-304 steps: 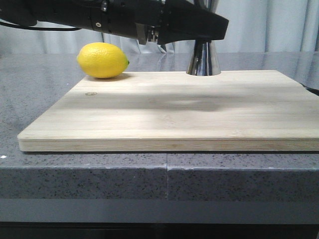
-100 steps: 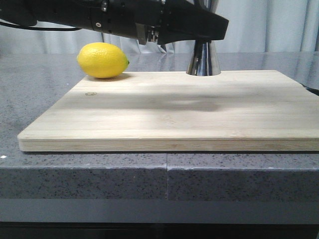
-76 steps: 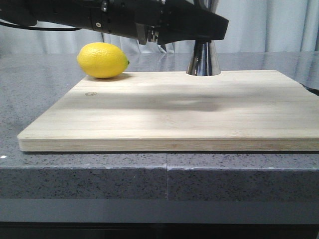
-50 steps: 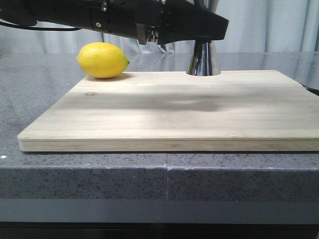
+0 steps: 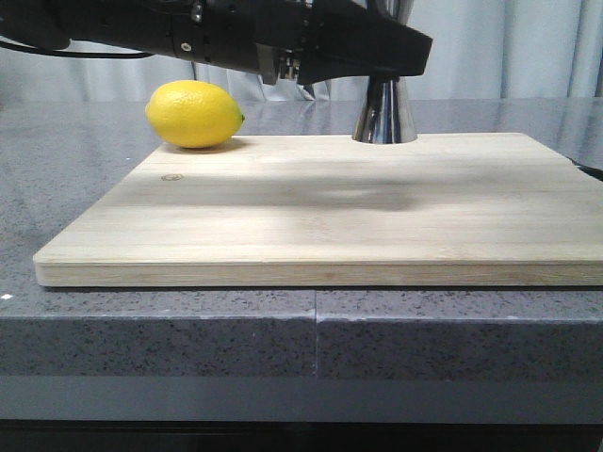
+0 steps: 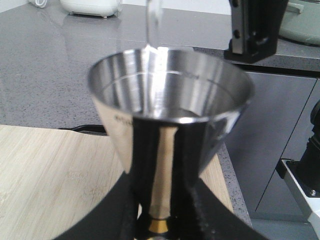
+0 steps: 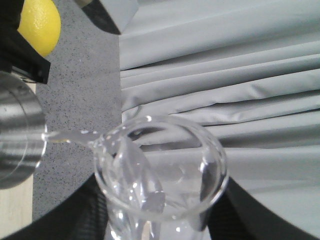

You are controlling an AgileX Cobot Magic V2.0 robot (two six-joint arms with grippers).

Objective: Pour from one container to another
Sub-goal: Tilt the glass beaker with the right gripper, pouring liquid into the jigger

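The steel jigger (image 6: 170,105) is held above the wooden board (image 5: 311,202). My left gripper (image 6: 162,212) is shut on its narrow waist just above the gold band (image 6: 159,226). In the front view only its lower cone (image 5: 384,115) shows below my left arm (image 5: 283,38). The clear glass beaker (image 7: 160,170) is tipped on its side, with my right gripper (image 7: 160,217) shut on it. A thin clear stream (image 7: 70,136) runs from its lip to the jigger's rim (image 7: 17,132). It falls into the cup as a thin line (image 6: 152,25).
A yellow lemon (image 5: 193,113) lies at the board's far left corner, well left of the jigger. The board sits on a grey speckled counter (image 5: 57,169). Grey curtains (image 7: 225,75) hang behind. A white appliance (image 6: 92,6) stands far back on the counter.
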